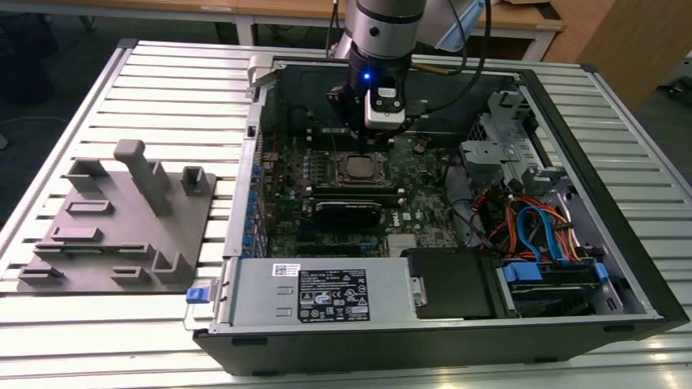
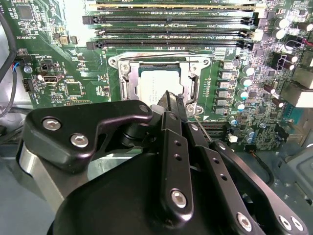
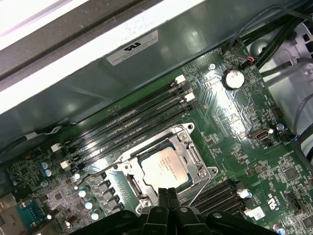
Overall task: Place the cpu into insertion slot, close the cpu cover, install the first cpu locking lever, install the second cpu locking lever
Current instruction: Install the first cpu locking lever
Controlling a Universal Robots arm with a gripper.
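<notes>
pretty even soft light over the slatted desk in the exterior view, case interior fairly shadowy, small blue glow on the arm, harsh white glare across the motherboard in the first wrist view, hand just a dark shape in the second wrist view

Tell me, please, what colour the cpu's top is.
The cpu is dull silver-grey on top, clearest in the first wrist view.

The cpu, a small flat square with a dull silver-grey top, sits level inside the insertion slot, the black socket on the green motherboard. The cpu cover, a thin silvery frame, lies flat around it, and the chip shows through its cut-out middle in both wrist views.
</notes>
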